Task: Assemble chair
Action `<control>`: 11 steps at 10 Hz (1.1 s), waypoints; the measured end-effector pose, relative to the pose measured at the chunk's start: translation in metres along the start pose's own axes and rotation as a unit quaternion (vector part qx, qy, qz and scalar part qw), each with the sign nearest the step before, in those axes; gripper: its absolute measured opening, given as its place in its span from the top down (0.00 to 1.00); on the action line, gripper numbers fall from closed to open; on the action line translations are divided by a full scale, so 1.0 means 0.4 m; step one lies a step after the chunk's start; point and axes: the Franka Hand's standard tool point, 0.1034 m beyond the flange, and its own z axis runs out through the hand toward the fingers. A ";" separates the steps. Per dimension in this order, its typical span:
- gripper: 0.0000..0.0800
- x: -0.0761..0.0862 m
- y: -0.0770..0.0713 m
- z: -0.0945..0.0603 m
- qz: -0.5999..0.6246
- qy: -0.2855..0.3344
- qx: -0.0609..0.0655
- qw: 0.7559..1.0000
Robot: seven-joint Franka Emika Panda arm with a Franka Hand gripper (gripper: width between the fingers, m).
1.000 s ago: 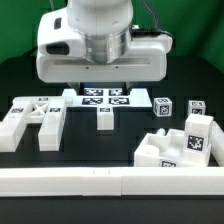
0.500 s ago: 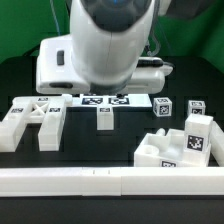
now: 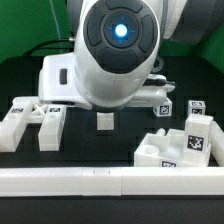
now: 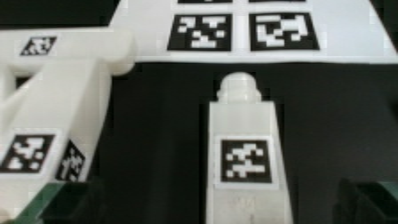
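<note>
The chair is in loose white tagged parts on the black table. A short bar lies flat in the middle, its rounded end toward the marker board. My gripper hovers over the bar's near end, open, with one dark fingertip on either side and clear of it. Two longer leg-like pieces lie at the exterior view's left. Two small cubes and a chunky block sit at the right. In the exterior view the gripper is hidden behind the arm.
The big glossy arm body with a blue light fills the upper middle of the exterior view and hides the marker board there. A long plain white rail runs along the front edge.
The arm has swung forward and down toward the exterior camera, its blue-lit joint now facing it and covering the marker board. No part has moved.
</note>
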 end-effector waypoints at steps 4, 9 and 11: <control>0.19 0.042 -0.006 0.041 -0.003 0.012 -0.005 1.000; 0.53 0.051 -0.010 0.046 -0.004 0.016 -0.007 1.000; 0.64 0.049 -0.010 0.045 -0.004 0.016 -0.008 1.000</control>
